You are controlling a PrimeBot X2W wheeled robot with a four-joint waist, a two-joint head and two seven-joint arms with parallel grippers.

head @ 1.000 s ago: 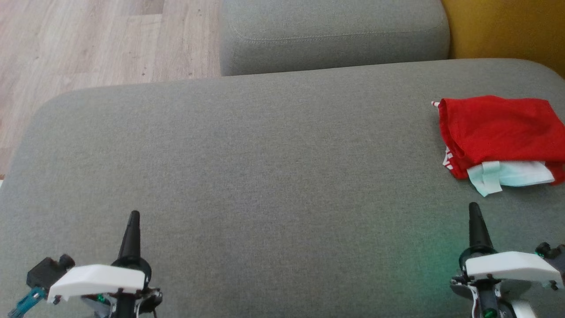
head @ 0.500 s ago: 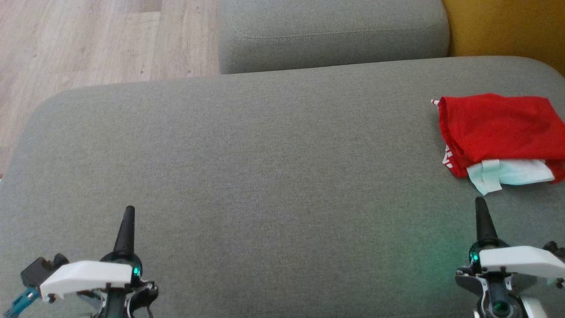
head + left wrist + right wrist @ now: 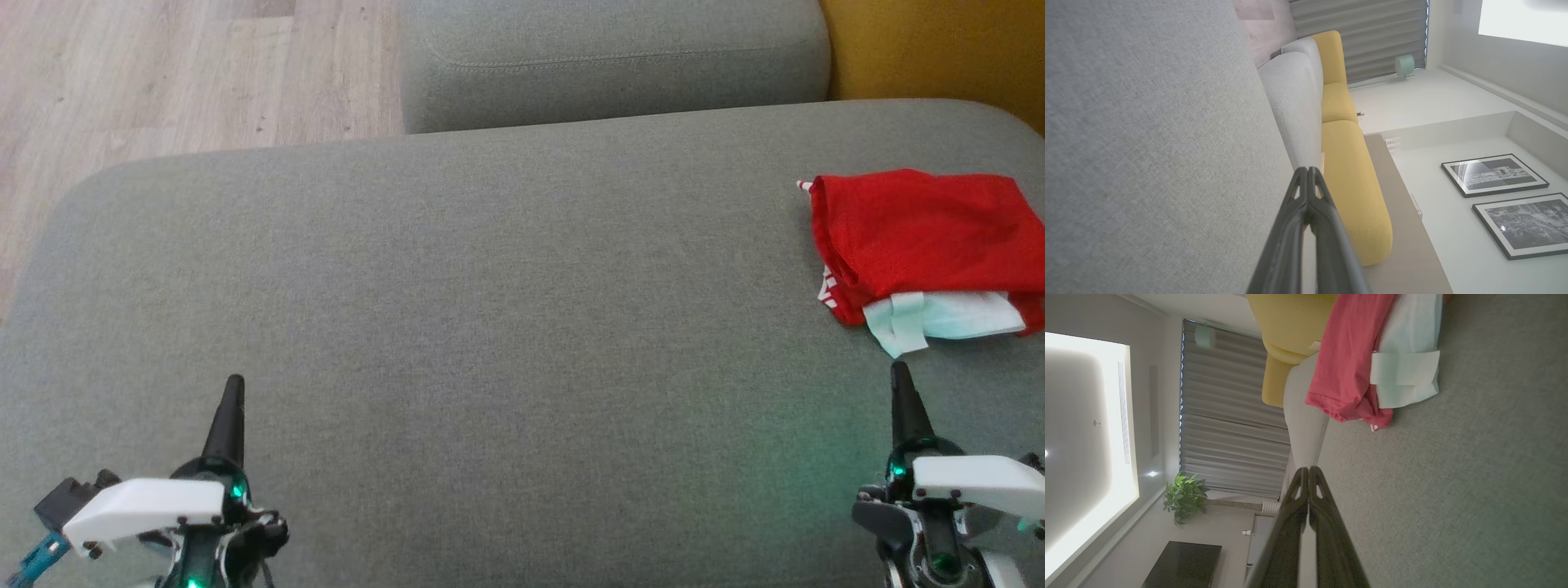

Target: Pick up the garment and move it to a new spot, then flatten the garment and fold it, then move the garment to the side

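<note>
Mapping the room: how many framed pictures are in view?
2, side by side on the wall in the left wrist view: upper picture, lower picture. Others may be hidden.

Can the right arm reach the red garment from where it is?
Probably yes. The right gripper, shut and empty, sits just short of the folded red garment, with a pale cloth jutting out between them. It would need to open first.

Layout of the garment and grippers on the cushion.
The garment [image 3: 914,233] lies on the cushion [image 3: 490,286], near the right gripper [image 3: 900,377], ahead of it and slightly to its right, and well to the right of the left gripper [image 3: 233,390]. A cloth [image 3: 939,320] juts from the garment's near edge, toward the right gripper. A second cushion [image 3: 612,65] sits beyond both grippers, with floor [image 3: 163,82] ahead-left of the left gripper.
</note>
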